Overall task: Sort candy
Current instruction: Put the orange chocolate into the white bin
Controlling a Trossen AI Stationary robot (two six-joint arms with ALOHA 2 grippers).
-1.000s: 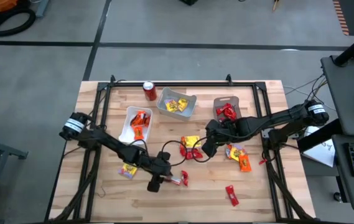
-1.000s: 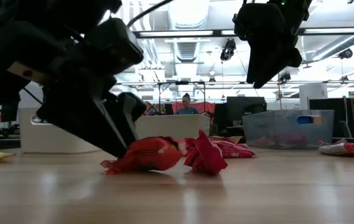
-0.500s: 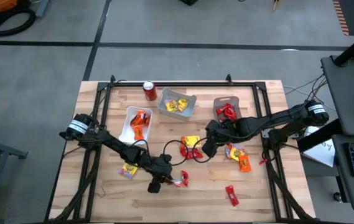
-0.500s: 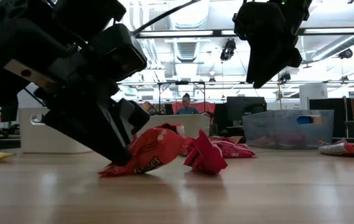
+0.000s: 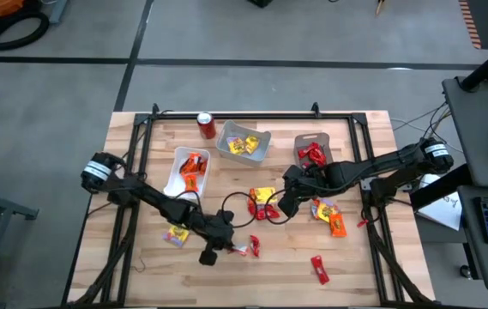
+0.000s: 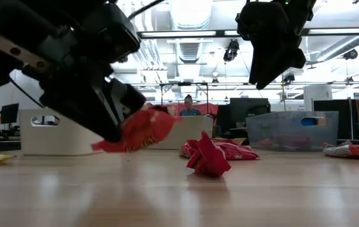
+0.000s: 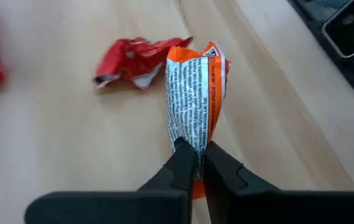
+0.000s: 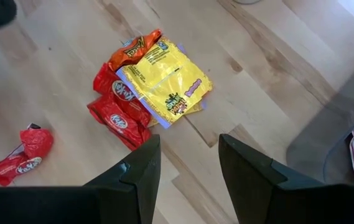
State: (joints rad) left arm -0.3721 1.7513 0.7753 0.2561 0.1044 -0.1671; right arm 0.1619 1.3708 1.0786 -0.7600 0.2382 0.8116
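Note:
My left gripper (image 5: 229,249) is near the table's front middle, shut on an orange candy packet (image 7: 193,87), which hangs above the wood in the low view (image 6: 140,128). A red candy (image 7: 136,57) lies on the table just beyond it. At the table's middle lies a pile of candy (image 5: 263,202): a yellow packet (image 8: 164,81), red bars (image 8: 119,112) and an orange one. My right gripper (image 8: 189,168) hovers open above the pile's right side and touches nothing. My left gripper pinches the orange packet by one end (image 7: 191,138) between its two fingers. The packet reaches out beyond the fingertips, along their line. In the low view it is lifted clear of the table and tilted, its free end higher.
At the back stand a white bin (image 5: 177,176) with orange candy, a grey bin (image 5: 261,148) with yellow candy, a clear bin (image 5: 302,142) with red candy, and a red soda can (image 5: 206,125). Loose candy lies at the left (image 5: 177,234), the right (image 5: 329,216) and the front (image 5: 319,269).
My left gripper has shut on the orange packet and risen with it. The packet, which lay flat on the table a second ago, first tipped up at its free end and now hangs clear of the wood. The red candy beside it has stayed in place.

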